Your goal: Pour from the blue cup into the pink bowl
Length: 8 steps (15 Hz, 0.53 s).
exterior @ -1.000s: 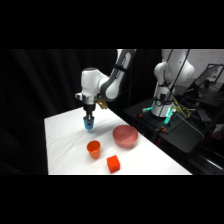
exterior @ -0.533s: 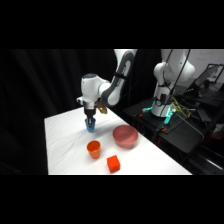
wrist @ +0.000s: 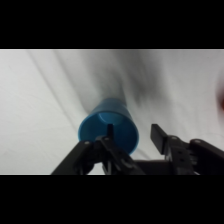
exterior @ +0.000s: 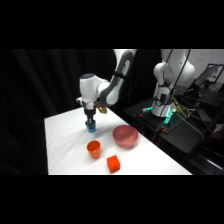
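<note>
Two fingers of the gripper (wrist: 132,145) straddle the wall of the blue cup (wrist: 108,131): in the wrist view one finger (wrist: 109,142) sits inside the rim and the other (wrist: 159,137) stands outside, with a gap visible between that finger and the wall. The grip is not closed.

Blue cup (exterior: 91,126) position: at the far-left part of the white table (exterior: 65,150), directly under the gripper (exterior: 90,121), apparently at or just above the surface. Pink bowl (exterior: 125,136) lies to its right, nearer the camera, clear of it. An orange cup (exterior: 93,149) and a red cube (exterior: 113,163) sit in front, apart from each other.

Cup orientation: upright, long axis roughly vertical, mouth up toward the wrist camera; the slight lean seen there may only be the viewing angle.

Risks, judged:
- A one-wall pinch is off-centre; if the squeeze is weak, the cup could rotate or slip on lifting.
- Tilting before reaching the bowl would spill any contents onto the table.
- A low transit toward the bowl could clip its rim.
</note>
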{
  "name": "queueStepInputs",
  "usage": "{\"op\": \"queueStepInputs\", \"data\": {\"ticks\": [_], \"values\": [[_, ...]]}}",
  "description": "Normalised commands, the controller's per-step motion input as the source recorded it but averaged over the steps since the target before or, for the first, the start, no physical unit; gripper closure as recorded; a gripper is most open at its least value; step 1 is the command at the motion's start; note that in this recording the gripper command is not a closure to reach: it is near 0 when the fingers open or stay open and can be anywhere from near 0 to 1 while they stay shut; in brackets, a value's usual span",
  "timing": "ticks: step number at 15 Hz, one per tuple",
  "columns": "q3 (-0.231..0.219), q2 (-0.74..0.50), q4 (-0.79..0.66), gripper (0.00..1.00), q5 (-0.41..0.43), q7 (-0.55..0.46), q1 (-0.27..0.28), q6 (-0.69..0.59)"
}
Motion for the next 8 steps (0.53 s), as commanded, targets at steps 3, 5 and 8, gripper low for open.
{"op": "queueStepInputs", "data": {"ticks": [3,5,8], "values": [[0.022,-0.39,-0.05,0.0,-0.091,-0.04,-0.046,-0.38],[0.0,-0.76,-0.21,0.0,-0.17,-0.1,-0.06,-0.44],[0.022,-0.82,-0.21,0.0,-0.201,-0.05,-0.076,-0.46]]}}
